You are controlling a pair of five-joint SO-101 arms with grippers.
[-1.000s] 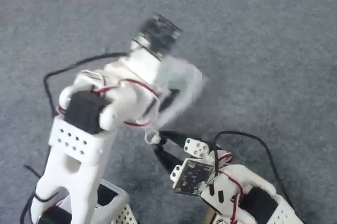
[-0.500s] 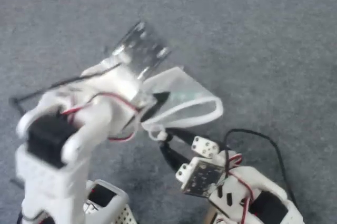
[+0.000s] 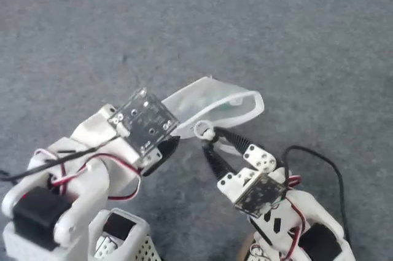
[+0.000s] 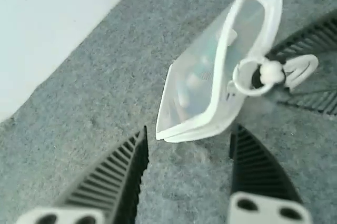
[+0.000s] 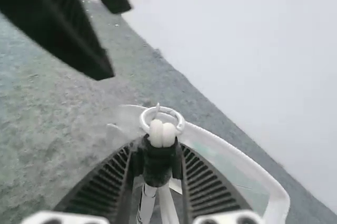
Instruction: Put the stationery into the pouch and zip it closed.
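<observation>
Right hand (image 5: 158,156) pinches the beaded zip pull (image 5: 161,133) of the translucent pouch (image 4: 205,76); left hand (image 4: 188,135) gapes empty.

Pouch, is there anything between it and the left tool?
Nothing visible does: only carpet lies between the open left tool and the pouch. The right tool is shut on the zip pull at the pouch's edge, off that path.
</observation>
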